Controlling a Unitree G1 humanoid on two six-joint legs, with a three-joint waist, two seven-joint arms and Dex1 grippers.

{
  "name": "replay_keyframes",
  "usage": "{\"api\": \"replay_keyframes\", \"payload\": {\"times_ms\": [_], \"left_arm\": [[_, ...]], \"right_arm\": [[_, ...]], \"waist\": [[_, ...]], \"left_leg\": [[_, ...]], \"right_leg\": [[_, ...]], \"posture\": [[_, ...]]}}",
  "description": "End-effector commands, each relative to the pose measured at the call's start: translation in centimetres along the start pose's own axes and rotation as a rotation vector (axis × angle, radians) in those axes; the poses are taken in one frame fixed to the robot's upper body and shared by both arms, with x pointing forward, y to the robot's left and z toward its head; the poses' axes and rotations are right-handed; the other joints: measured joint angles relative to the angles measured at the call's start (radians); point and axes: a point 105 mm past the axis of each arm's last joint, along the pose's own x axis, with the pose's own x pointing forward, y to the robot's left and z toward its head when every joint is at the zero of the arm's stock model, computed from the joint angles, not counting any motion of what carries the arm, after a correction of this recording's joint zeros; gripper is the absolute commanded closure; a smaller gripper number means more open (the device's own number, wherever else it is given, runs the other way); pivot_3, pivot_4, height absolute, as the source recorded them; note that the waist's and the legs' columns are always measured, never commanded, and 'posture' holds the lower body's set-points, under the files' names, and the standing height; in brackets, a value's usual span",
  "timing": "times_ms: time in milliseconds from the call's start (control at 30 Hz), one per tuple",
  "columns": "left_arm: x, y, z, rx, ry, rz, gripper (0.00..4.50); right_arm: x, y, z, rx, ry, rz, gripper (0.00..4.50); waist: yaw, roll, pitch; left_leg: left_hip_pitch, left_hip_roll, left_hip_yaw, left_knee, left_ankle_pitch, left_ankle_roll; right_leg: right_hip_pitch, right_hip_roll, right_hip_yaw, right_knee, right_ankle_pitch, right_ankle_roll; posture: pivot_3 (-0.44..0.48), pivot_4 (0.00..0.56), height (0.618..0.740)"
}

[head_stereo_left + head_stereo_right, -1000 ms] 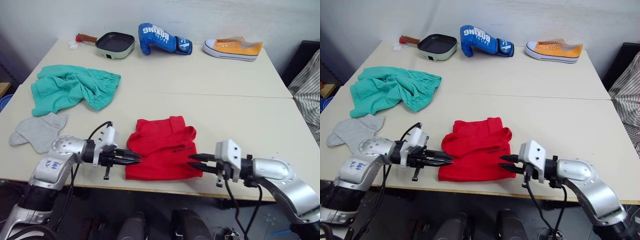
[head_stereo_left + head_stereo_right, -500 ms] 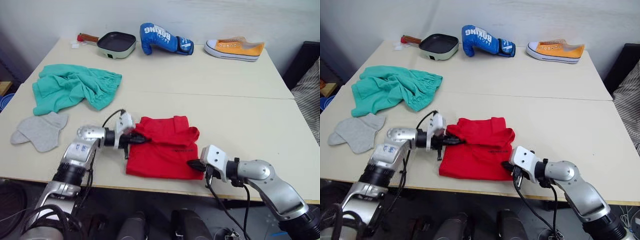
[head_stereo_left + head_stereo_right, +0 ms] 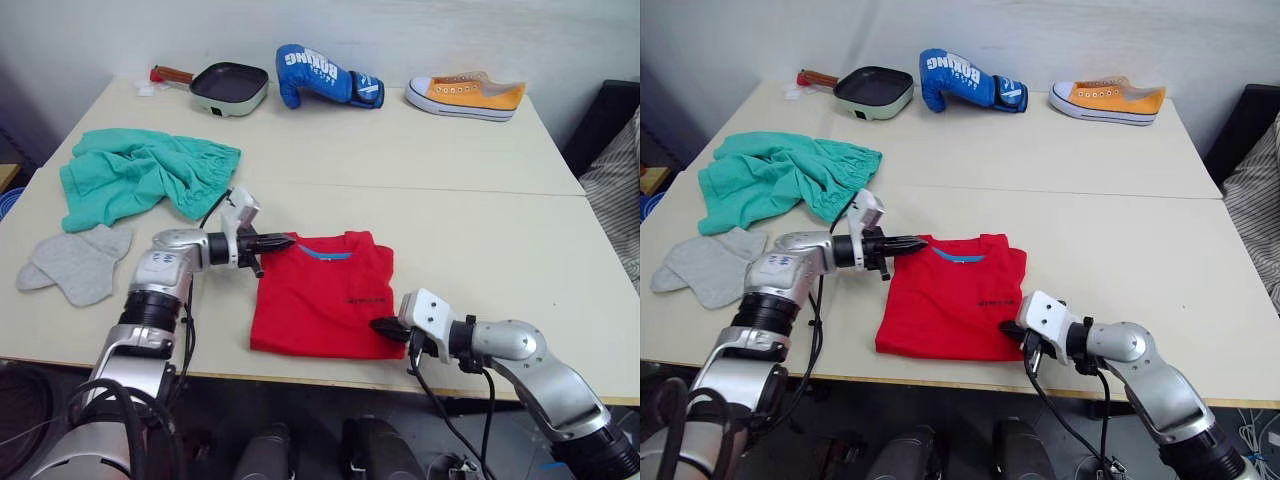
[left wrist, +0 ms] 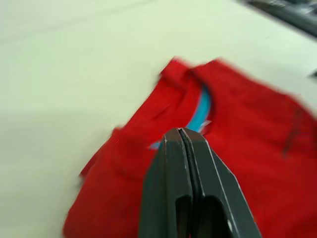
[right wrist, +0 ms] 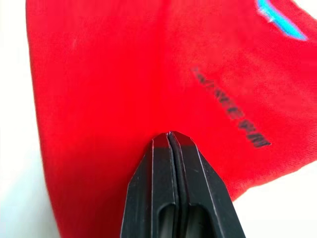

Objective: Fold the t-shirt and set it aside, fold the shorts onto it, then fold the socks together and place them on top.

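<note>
while both grippers sit at opposite corners of the t-shirt (image 3: 325, 298), the relation that matters is diagonal: the left gripper (image 3: 282, 241) is at the collar corner on the shirt's far left, and the right gripper (image 3: 384, 327) is at the near right hem corner. the shirt lies between them as a flat folded rectangle, its long axis running away from the robot, collar and blue label at the far end, dark chest print toward the right gripper's side.

in the left wrist view the left fingers (image 4: 190, 173) are pressed together with no gap, their tips just over the red cloth by the label; whether a pinch of fabric is caught there cannot be told. the right fingers (image 5: 171, 168) are likewise closed tight, lying on the red cloth just short of the print; again no fold is visibly trapped.

to my judgement the shirt fold is nearly done and setting it aside comes next; either arm is in touching range of it.

beyond the left gripper, further to its left, lie the shorts (image 3: 140, 175), bunched and unfolded, and nearer the robot on that same side the socks (image 3: 75, 262), flat and overlapping. the left arm is clearly the nearer one to both.

everything rests on a pale table (image 3: 470, 220), bare on the right gripper's side. far ahead of both grippers, along the back edge, stand a pan (image 3: 225, 88), a boxing glove (image 3: 325, 75) and a shoe (image 3: 465, 97), well apart from the clothes.
</note>
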Motion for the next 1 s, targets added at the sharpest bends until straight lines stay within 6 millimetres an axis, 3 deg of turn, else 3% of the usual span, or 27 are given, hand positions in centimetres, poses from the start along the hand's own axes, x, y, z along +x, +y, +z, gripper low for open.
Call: {"api": "replay_keyframes", "payload": {"times_ms": [33,133,300,467,567,667,767,900,1000], "left_arm": [[0.7,-2.8,0.7,0.061,-0.002,-0.098,4.5],[1.8,-3.8,-2.8,0.162,0.144,-0.107,4.5],[1.9,-3.9,-6.9,0.213,0.305,-0.088,4.5],[1.3,-2.0,-8.3,0.21,0.352,0.049,4.5],[0.6,-1.4,-8.0,0.191,0.329,0.091,4.5],[0.3,-1.5,-6.3,0.172,0.262,0.087,4.5],[-0.6,-2.3,-3.1,0.14,0.147,0.026,4.5],[-2.2,-4.7,0.0,0.139,0.077,-0.125,3.68],[-3.1,-5.6,0.4,0.186,0.122,-0.175,2.72]], "right_arm": [[0.1,-1.8,2.4,0.008,-0.072,-0.034,4.46],[2.2,-3.5,2.0,-0.031,-0.016,-0.062,4.46],[4.9,-5.1,0.4,-0.109,0.08,-0.078,4.46],[5.0,-9.8,-1.2,-0.226,0.174,-0.256,4.46],[4.0,-11.6,-0.1,-0.182,0.123,-0.311,4.46],[3.7,-9.5,3.6,-0.137,-0.065,-0.164,4.46],[1.4,-7.3,6.5,-0.045,-0.141,-0.054,4.46],[-1.9,-5.3,6.2,0.196,-0.092,0.013,4.5],[-4.1,-3.1,4.8,0.382,-0.041,0.08,3.57]], "waist": [[0.004,0.0,0.0],[0.004,0.001,0.0],[0.004,0.001,0.0],[0.002,0.001,-0.001],[-0.002,0.001,-0.001],[-0.005,0.001,0.0],[-0.016,0.002,0.0],[-0.014,0.002,0.0],[-0.01,0.002,0.0]], "left_leg": [[0.0,0.0,0.0,0.0,0.0,0.0],[0.002,0.0,0.0,0.0,0.0,0.0],[-0.001,0.0,0.0,-0.001,0.0,0.0],[-0.003,-0.001,0.002,0.001,0.001,0.001],[0.002,-0.001,0.002,0.001,0.001,0.001],[0.001,-0.001,0.002,0.001,0.001,0.001],[-0.002,0.0,0.001,-0.001,0.001,0.0],[-0.014,0.0,-0.001,0.002,0.001,0.0],[-0.014,0.0,-0.002,0.001,0.001,0.0]], "right_leg": [[0.0,0.0,0.0,0.0,0.0,0.0],[0.002,0.0,0.0,-0.003,0.0,0.0],[-0.003,0.0,0.001,-0.001,0.0,-0.001],[-0.005,0.0,0.001,0.001,0.0,0.0],[0.0,-0.001,0.001,0.001,0.0,0.0],[-0.001,0.0,0.001,0.001,0.0,0.0],[-0.003,0.0,0.0,0.003,0.0,0.0],[-0.015,0.0,-0.001,0.004,0.0,0.0],[-0.014,0.0,-0.001,0.002,0.0,0.0]], "posture": [[0.0,0.15,0.74],[0.0,0.15,0.74],[0.0,0.15,0.74],[0.0,0.15,0.74],[0.0,0.15,0.74],[0.0,0.15,0.74],[0.0,0.15,0.74],[0.0,0.15,0.74],[0.0,0.15,0.74]]}}
